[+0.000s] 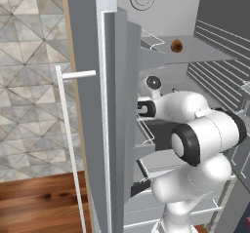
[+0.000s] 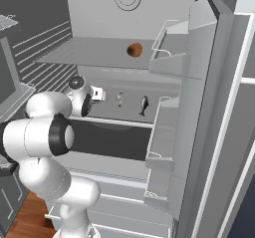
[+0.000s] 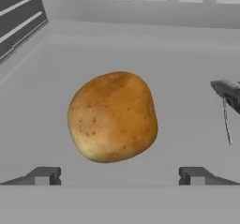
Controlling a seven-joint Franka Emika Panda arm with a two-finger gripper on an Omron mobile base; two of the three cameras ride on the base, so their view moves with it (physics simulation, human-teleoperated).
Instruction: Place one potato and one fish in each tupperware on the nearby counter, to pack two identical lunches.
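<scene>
On the fridge shelf (image 3: pixel 187 78), gripper (image 3: pixel 119 176) spread wide before a potato (image 3: pixel 112 117); judged risk: round skin rolls off an off-centre pinch toward the fish (image 3: pixel 228 93).
</scene>
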